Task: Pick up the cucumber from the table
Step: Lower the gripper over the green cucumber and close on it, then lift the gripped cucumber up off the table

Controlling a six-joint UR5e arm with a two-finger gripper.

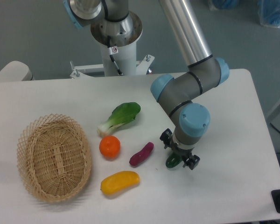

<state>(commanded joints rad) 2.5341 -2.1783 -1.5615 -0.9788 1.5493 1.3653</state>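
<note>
The cucumber (172, 161) is found lying on the white table (238, 140), right of centre and towards the near edge, and only its dark green lower end is shown; the rest is covered from above by the wrist and tool of the arm. The gripper (179, 154) is placed directly over it, pointing straight down, with one black finger (166, 138) seen on the far-left side of the cucumber and the other at the near-right side. The cucumber is thus straddled across its narrow width, which is judged to be the reason for this approach: a short grasp across the body is allowed, and the long axis is left free. The fingers are still wide open and not yet pressed against the skin, and no lift off the table is visible.

Just to the left, a purple vegetable (142, 154) is laid near the cucumber but apart from it, so some room for the finger on that side is left. Further out are an orange fruit (109, 146), a yellow piece (120, 182), a bok choy (121, 117) and, well apart at the left, a wicker basket (54, 157).
</note>
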